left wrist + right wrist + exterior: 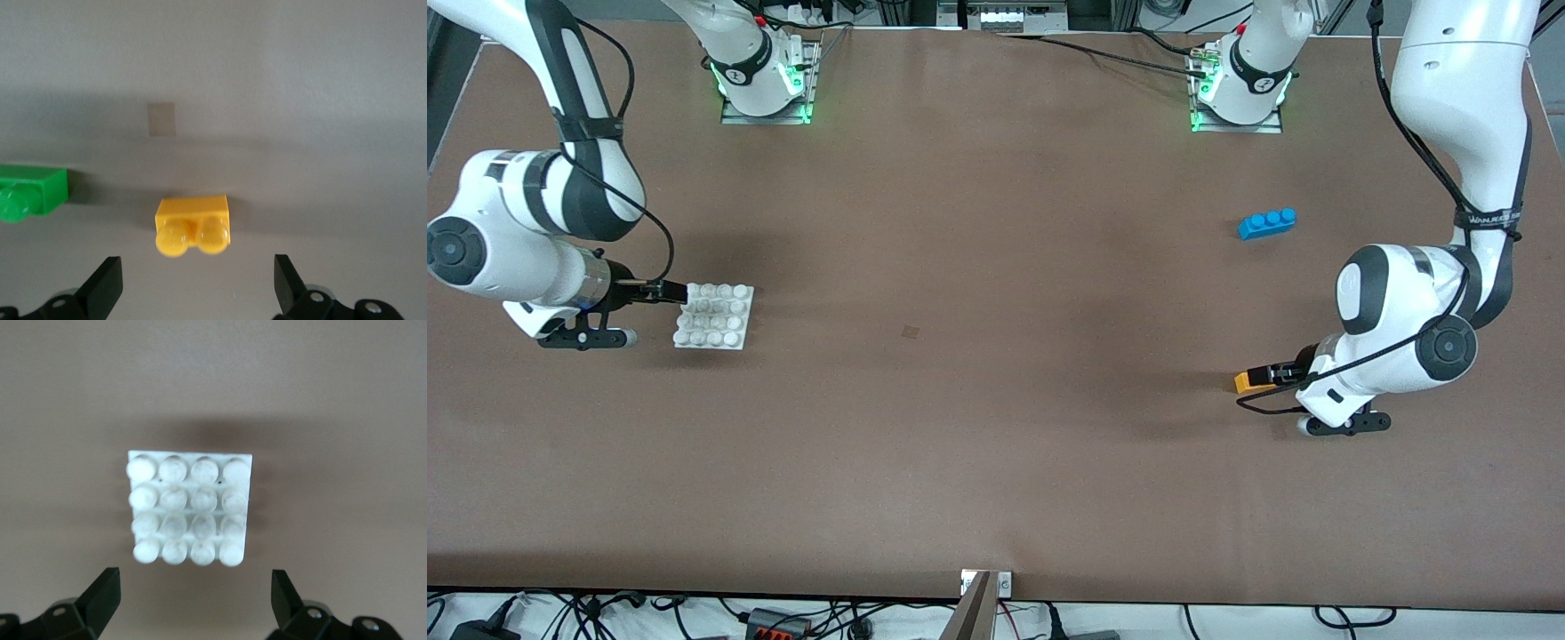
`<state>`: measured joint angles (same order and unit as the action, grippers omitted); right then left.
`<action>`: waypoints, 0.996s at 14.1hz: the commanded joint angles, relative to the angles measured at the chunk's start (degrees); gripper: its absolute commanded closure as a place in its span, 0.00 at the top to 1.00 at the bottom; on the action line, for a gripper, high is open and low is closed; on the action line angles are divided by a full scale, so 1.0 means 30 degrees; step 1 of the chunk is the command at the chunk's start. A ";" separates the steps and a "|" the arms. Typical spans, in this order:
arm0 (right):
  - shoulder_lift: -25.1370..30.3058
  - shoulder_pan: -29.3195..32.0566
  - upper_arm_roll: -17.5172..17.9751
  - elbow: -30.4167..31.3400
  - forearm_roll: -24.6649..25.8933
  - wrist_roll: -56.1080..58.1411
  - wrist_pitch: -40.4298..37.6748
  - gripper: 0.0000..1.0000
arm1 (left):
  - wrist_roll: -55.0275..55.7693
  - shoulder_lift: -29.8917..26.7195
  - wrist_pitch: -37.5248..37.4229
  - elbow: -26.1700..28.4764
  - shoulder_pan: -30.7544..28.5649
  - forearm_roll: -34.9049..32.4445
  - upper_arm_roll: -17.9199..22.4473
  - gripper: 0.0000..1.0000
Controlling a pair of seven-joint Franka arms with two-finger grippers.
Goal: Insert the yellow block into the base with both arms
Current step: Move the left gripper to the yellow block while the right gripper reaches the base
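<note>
The yellow block [1246, 382] lies on the table near the left arm's end. In the left wrist view the block [193, 223] lies just ahead of my left gripper [198, 283], not between its fingers. The left gripper [1282, 372] is raised, open and empty. The white base [713, 316] lies near the right arm's end, and its studs show in the right wrist view [190, 510]. My right gripper [663, 290] is raised beside the base, open and empty. Its fingertips [103, 590] stop short of the base's edge.
A green brick [30, 193] lies beside the yellow block; it is hidden in the front view. A blue three-stud brick [1267, 222] lies farther from the front camera than the yellow block. A small dark patch [910, 332] marks the table's middle.
</note>
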<state>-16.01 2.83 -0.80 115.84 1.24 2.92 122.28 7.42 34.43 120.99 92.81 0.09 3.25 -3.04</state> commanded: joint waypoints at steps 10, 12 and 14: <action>-0.2102 0.1194 0.0148 0.4571 0.0086 0.0404 0.9922 0.78 | -0.0129 0.1092 0.2736 0.1203 -0.0087 -0.0088 0.0048 1.00; -0.2365 0.1194 0.0148 0.4513 0.0086 0.0404 0.9951 0.73 | -0.0100 0.1150 0.2881 0.1438 0.0058 -0.0059 0.0048 1.00; -0.2454 0.1136 0.0148 0.4484 0.0115 0.0375 1.0097 0.72 | -0.0100 0.1209 0.2911 0.1438 0.0146 -0.0088 0.0077 1.00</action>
<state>-22.32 5.53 -0.77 129.58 1.24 3.13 151.61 7.42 38.47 128.65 96.22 0.13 3.24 -2.91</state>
